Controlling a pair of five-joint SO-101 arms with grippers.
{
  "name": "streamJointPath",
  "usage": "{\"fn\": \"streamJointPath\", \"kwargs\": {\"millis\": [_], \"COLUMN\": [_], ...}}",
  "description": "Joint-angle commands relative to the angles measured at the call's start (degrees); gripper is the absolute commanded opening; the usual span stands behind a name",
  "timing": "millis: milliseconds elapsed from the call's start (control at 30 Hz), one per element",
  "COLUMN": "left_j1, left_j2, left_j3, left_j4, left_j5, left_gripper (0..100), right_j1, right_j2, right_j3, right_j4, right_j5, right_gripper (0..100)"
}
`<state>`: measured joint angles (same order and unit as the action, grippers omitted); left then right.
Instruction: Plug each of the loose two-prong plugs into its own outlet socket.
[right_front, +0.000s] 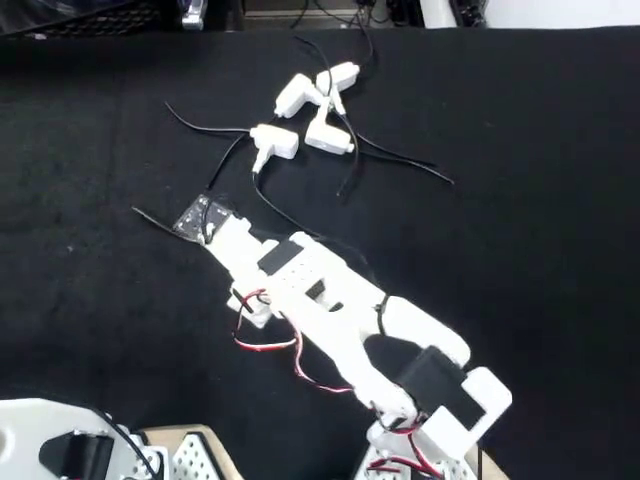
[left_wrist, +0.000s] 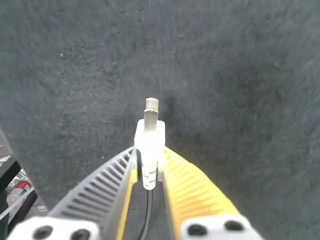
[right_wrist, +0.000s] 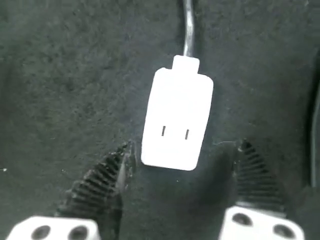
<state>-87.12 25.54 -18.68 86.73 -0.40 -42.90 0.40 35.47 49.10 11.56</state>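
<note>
Noted: plug (left_wrist: 149, 140) was clenched in left gripper (left_wrist: 150, 152), prongs forward, apparently for insertion | socket (right_wrist: 177, 117) was straddled by released jaws of right gripper (right_wrist: 185, 147).

Lit brightly and evenly from above; glare bleaching white plug (left_wrist: 149, 142) and socket (right_wrist: 177, 120), soft shadow under socket, worktop (right_front: 520, 150) matte dark.

Robotics lab bench: black felt table (right_front: 540, 260), crate (right_front: 90, 15) and cables (right_front: 372, 12) behind.

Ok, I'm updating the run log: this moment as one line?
left tool: shut on plug | right tool: open, astride outlet socket | plug not yet inserted
</note>
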Motion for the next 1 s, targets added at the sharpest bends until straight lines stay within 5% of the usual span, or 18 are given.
{"fn": "streamJointPath", "kwargs": {"millis": [0, 433, 967], "left_j1": [-0.57, -0.13, 0.04], "left_j2": [-1.23, -1.14, -1.05], "left_j3": [-3.03, -2.95, -2.95], "left_j4": [0.53, 0.62, 0.62], "left_j5": [-0.53, -0.44, -0.44], "left_gripper": [3, 3, 3], "right_j1": [0.18, 9.05, 9.32], "right_j2": [0.22, 0.40, -0.04], "right_j3": [-2.77, -3.74, -8.04], "right_j4": [-0.35, -3.69, -3.69], "right_j5": [1.67, 5.45, 6.42], "right_gripper": [29.7, 29.7, 29.7]}}
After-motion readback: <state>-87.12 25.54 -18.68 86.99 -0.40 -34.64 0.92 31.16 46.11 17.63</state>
